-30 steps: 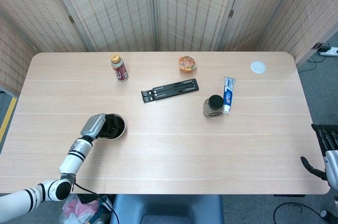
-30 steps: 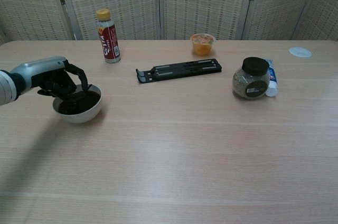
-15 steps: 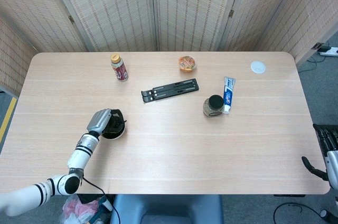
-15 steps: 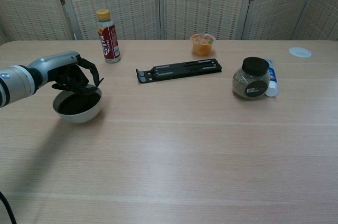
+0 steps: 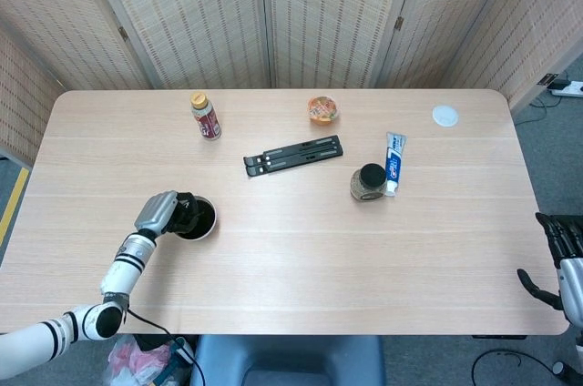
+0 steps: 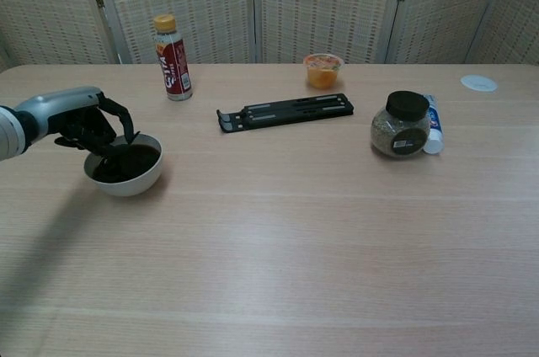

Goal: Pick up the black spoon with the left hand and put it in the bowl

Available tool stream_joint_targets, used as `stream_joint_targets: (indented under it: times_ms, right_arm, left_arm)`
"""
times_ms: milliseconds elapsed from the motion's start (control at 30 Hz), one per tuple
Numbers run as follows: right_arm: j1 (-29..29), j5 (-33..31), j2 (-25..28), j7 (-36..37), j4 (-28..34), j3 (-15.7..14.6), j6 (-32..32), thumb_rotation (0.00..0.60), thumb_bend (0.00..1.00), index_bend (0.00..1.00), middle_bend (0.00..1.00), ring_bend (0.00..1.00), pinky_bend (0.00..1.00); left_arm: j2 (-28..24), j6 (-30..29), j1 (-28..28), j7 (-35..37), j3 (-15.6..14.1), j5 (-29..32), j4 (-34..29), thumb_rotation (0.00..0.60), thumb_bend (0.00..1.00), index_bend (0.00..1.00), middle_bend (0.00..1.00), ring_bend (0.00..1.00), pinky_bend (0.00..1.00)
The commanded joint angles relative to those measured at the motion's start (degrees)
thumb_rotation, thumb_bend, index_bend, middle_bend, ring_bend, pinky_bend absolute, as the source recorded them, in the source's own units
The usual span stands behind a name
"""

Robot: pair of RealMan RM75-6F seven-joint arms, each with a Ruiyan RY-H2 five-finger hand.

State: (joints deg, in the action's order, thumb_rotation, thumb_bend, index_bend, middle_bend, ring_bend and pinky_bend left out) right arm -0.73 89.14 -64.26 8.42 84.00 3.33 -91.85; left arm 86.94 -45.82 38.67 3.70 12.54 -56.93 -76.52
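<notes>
A white bowl [image 6: 126, 173] with a dark inside sits on the table's left side, also seen in the head view [image 5: 202, 223]. My left hand [image 6: 88, 125] hangs over the bowl's left rim, its dark fingers curved down and apart, with nothing visible between them. It appears in the head view too [image 5: 166, 211]. The black spoon does not stand out from the bowl's dark inside, and it lies nowhere else on the table. My right hand [image 5: 557, 263] hangs off the table's near right corner, fingers apart and holding nothing.
A brown bottle [image 6: 171, 59] stands behind the bowl. A black folding stand [image 6: 286, 110] lies mid-table, with an orange cup [image 6: 323, 70] behind it. A dark-lidded jar [image 6: 402, 125], a toothpaste tube [image 6: 431, 125] and a white lid [image 6: 478, 82] are on the right.
My left hand rose and shifted right over the bowl half a second ago, then came back down and left to the bowl's left rim. The right hand stayed put.
</notes>
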Motion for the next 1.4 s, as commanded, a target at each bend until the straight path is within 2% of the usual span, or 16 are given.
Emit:
stream_joint_targets:
  times_ms: [33,233,567,800,1100,1400]
  right_arm:
    - [0.00,-0.05,-0.06,0.08,-0.07,-0.02,0.03,0.600,0.18,0.00,0.13,0.13,0.09]
    - [-0.33,-0.21,-0.03,0.38,-0.24,-0.03,-0.37,0.600,0.18,0.00,0.13,0.13,0.09]
    - [-0.76,-0.34,-0.10,0.77,-0.52,-0.08,-0.80,0.600,0.18,0.00,0.13,0.13,0.09]
    - [-0.71,-0.23,-0.21,0.85,-0.68,-0.11,-0.69,0.600,0.18,0.00,0.13,0.13,0.09]
    - [-0.41,-0.07,-0.49,1.02,-1.04,-0.11,-0.31,0.600,0.18,0.00,0.13,0.13,0.09]
    - [-0.57,-0.27,-0.49,1.32,-1.27,-0.09,-0.42,0.600,0.18,0.00,0.13,0.13,0.09]
  left_arm:
    - [-0.17,0.00,-0.12,0.04,-0.31,-0.60,-0.76,0.600,0.60,0.71,0.95,0.85,1.00]
    - [1.36,-0.31,0.81,-0.47,0.17,-1.06,-0.90,0.600,0.60,0.71,0.95,0.85,1.00]
    - [4.64,-0.38,3.00,-1.95,2.17,1.39,3.09,0.600,0.60,0.71,0.95,0.85,1.00]
    - [3.39,-0.51,2.27,-2.04,2.05,2.17,3.29,0.600,0.60,0.71,0.95,0.85,1.00]
    - [0.06,0.32,0.95,-2.51,0.46,2.01,0.04,0.600,0.60,0.71,0.95,0.85,1.00]
    - [1.19,-0.04,1.77,-3.10,0.53,1.19,-1.56,0.600,0.60,0.71,0.95,0.85,1.00]
